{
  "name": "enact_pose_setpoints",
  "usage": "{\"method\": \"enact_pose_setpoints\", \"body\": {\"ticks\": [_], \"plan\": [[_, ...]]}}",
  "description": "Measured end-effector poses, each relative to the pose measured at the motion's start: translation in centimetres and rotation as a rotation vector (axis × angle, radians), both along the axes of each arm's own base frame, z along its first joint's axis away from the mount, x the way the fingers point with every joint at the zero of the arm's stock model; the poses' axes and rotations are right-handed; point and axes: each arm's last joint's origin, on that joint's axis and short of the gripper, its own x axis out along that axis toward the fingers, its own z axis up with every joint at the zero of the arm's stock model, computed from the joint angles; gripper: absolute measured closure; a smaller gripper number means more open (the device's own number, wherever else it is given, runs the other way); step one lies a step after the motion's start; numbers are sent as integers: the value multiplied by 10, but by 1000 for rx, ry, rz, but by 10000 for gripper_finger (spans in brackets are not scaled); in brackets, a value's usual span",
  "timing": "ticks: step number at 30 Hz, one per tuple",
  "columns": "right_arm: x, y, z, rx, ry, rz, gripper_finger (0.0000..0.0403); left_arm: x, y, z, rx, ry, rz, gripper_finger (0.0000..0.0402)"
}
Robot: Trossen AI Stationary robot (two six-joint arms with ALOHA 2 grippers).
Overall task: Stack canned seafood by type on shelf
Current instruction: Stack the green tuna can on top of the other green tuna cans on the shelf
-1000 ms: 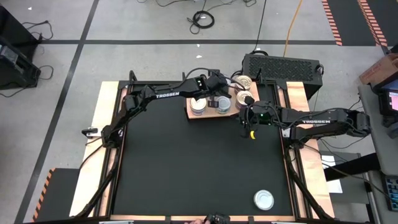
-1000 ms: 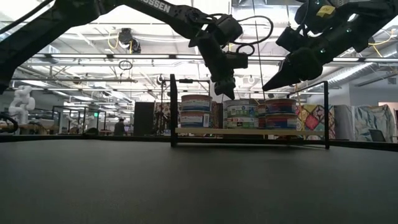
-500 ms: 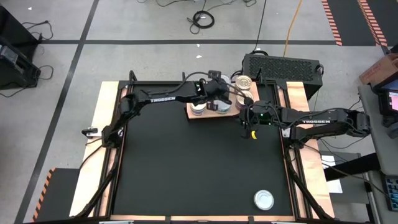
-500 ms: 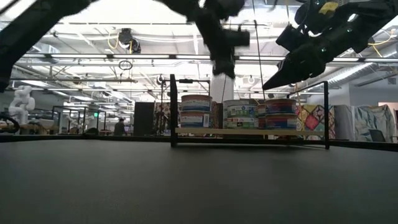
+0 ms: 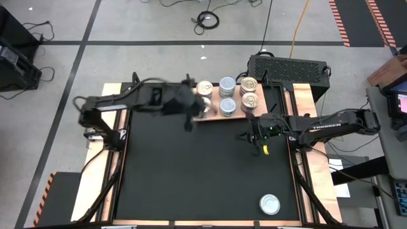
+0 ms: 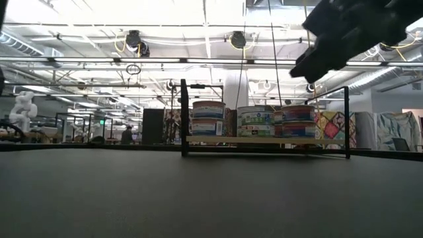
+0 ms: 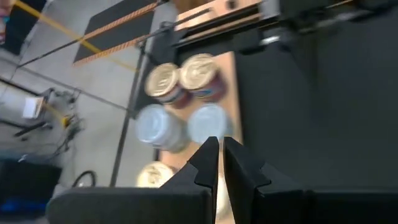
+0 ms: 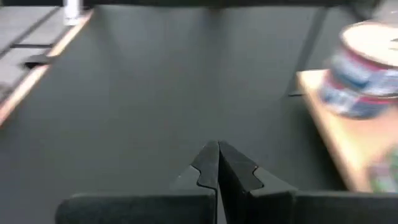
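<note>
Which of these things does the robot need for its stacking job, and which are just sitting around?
For the job:
- tins on the shelf
- wooden shelf
- lone tin on the black mat
- left gripper, empty
- right gripper, shut and empty

Just lying about:
- black box behind the table
- cables on the floor

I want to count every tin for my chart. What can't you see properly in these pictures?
- Tins beneath the top ones on the shelf: the high view shows only the stacks' tops.
- Back-row stacks: in the low view the front stacks hide them.
- Left gripper: motion-blurred in the high view, outside the low view.
- Lone tin on the mat: too small to read any label.
- Right gripper: a blurred shape in the low view.
</note>
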Motion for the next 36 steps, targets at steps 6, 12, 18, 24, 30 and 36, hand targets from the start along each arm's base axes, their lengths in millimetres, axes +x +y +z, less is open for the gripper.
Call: {"method": "enact_pose_setpoints", "body": {"ticks": [6, 12, 18, 24, 30, 36], "plan": [[-4, 51, 10, 110, 125, 75, 403, -26, -66, -25, 5, -52, -95, 375], [-11, 123, 18, 224, 345, 169, 403, -24, -124, -87, -5, -177, -275, 375], [-24, 191, -2, 471, 699, 235, 403, 2, -147, -153, -12, -304, -505, 375], [-46, 247, -30, 743, 1014, 193, 403, 28, -142, -178, -46, -389, -573, 375], [-63, 268, -45, 839, 1171, 43, 403, 43, -134, -195, -106, -418, -655, 375], [-68, 269, -50, 810, 1149, -21, 403, 59, -140, -221, 11, -472, -725, 375]]}}
